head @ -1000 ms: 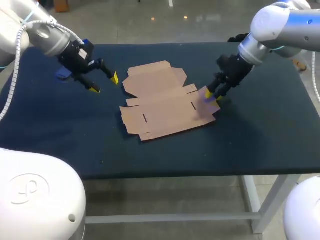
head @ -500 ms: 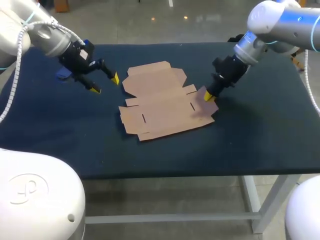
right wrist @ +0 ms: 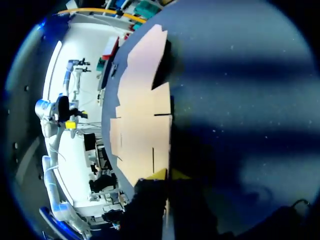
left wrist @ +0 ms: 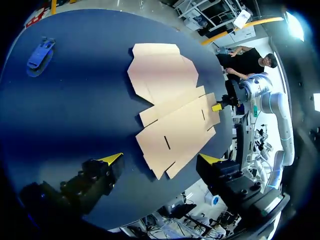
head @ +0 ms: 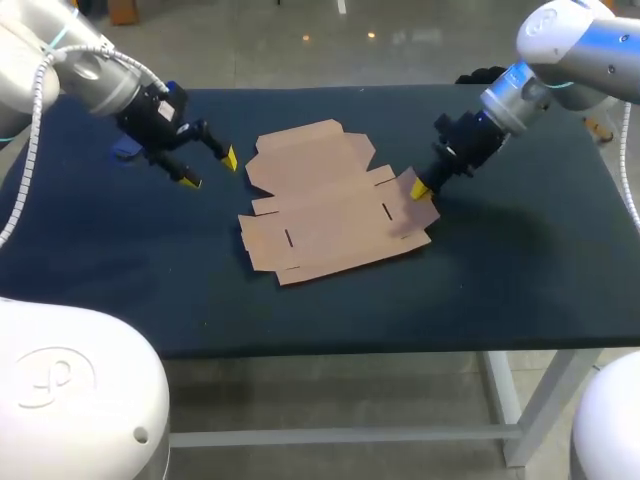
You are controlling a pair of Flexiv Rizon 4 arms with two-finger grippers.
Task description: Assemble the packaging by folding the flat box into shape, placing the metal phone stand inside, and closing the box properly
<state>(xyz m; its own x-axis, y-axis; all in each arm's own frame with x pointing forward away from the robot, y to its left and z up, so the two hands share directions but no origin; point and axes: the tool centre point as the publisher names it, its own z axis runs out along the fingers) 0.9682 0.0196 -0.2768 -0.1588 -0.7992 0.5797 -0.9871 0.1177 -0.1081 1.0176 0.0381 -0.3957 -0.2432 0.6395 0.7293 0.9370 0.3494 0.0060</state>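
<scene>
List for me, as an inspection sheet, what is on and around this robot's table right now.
Surface: dark blue table, bare around the work.
Job's things: flat cardboard box lying unfolded mid-table; blue phone stand lying apart from it near the table's far left corner, not yet in the box.
Clutter: nothing seen.
Grippers: left gripper open, above the table just left of the box, touching nothing; right gripper at the box's right flap, tips together, apparently pinching it.
Cables: white ribbed cable hanging along the left arm, clear of the box; another along the right arm.
Surroundings: nothing seen reaching over the table.
</scene>
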